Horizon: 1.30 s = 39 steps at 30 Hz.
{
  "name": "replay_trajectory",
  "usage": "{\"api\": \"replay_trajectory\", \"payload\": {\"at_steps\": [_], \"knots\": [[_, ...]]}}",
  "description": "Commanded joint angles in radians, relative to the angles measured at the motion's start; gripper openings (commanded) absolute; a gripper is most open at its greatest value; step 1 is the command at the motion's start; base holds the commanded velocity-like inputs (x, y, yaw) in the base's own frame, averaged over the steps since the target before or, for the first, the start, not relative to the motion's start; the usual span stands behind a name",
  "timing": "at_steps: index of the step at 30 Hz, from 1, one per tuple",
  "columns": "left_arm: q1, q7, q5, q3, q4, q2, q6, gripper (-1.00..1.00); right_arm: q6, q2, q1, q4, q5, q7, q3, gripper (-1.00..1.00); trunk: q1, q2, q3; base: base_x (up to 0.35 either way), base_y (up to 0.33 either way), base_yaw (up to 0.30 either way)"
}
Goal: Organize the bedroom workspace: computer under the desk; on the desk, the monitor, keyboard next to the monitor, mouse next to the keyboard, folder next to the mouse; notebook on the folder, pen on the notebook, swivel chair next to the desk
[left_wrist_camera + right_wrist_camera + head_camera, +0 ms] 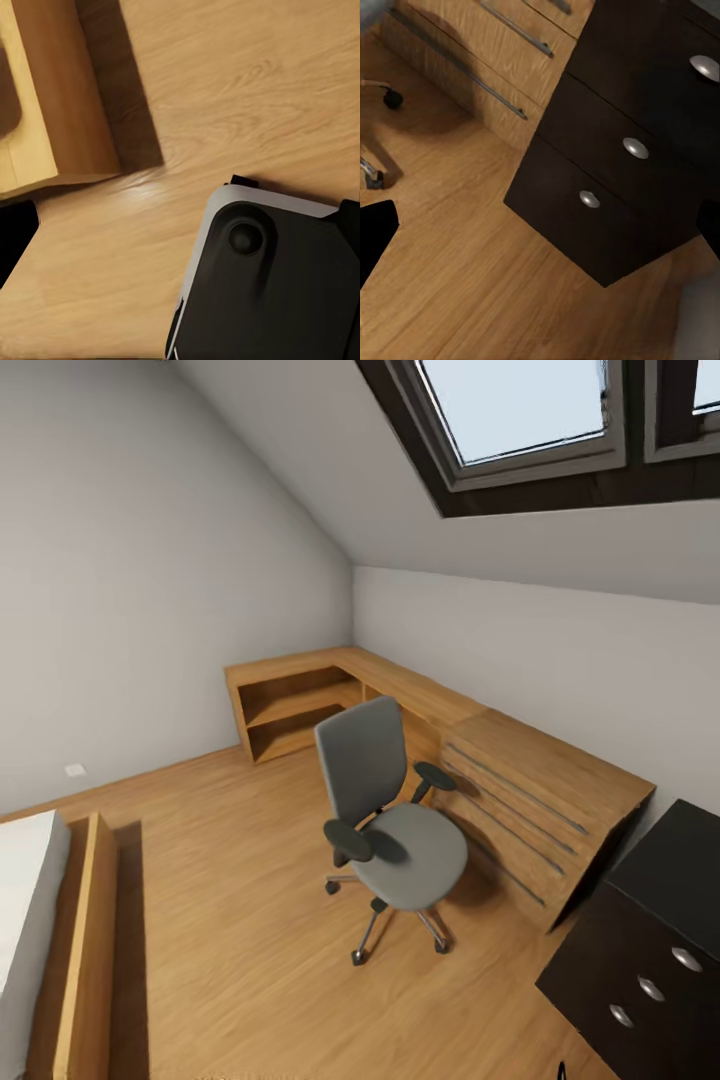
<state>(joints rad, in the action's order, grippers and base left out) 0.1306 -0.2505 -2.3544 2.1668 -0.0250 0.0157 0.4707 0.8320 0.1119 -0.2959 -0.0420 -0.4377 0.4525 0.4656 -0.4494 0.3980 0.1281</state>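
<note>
One swivel chair (395, 830) stands just beside the desk (430, 695); whether either gripper's fingers are apart cannot be told.

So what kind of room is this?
Probably an attic bedroom with a study corner: a skylight in the sloped ceiling, a swivel chair beside a wooden corner desk, and a bed at the edge.

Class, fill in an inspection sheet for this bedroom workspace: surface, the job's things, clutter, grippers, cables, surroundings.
Surface: wooden L-shaped desk along the walls, top bare.
Job's things: grey swivel chair on the floor beside the desk, seat bare; nothing else seen.
Clutter: nothing seen.
Grippers: cannot tell their state.
Cables: nothing seen.
Surroundings: wood floor, dark drawer cabinet with round knobs, bed frame, skylight, wall socket.
</note>
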Motion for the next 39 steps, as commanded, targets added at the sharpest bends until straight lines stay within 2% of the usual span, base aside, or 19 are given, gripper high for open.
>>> {"api": "replay_trajectory", "payload": {"at_steps": [1, 9, 18, 31, 39], "knots": [[0.001, -0.009, -0.002, 0.008, -0.003, 0.000, 0.003, 1.00, 0.001, 0.000, 0.000, -0.001, -0.005, 0.006, 0.009, 1.00, -0.001, 0.002, 0.002, 0.000, 0.201, 0.287], [0.001, -0.009, -0.002, 0.008, -0.003, 0.000, 0.003, 1.00, 0.001, -0.001, 0.000, -0.001, -0.004, 0.006, 0.010, 1.00, -0.001, 0.002, 0.002, 0.000, 0.233, 0.287], [0.001, -0.009, -0.002, 0.008, -0.003, 0.000, 0.003, 1.00, 0.004, -0.011, 0.000, -0.001, -0.003, 0.006, 0.010, 1.00, -0.001, 0.002, -0.002, 0.000, 0.038, 0.237], [0.001, -0.009, -0.002, 0.009, -0.003, 0.000, 0.002, 1.00, 0.010, -0.013, 0.000, 0.004, 0.006, 0.005, 0.010, 1.00, -0.001, 0.002, -0.022, 0.000, -0.002, 0.023], [0.001, -0.009, -0.002, 0.011, -0.003, 0.000, 0.002, 1.00, 0.011, -0.015, 0.000, 0.005, 0.007, 0.005, 0.011, 1.00, -0.001, 0.002, -0.035, 0.000, -0.215, 0.000]]}}
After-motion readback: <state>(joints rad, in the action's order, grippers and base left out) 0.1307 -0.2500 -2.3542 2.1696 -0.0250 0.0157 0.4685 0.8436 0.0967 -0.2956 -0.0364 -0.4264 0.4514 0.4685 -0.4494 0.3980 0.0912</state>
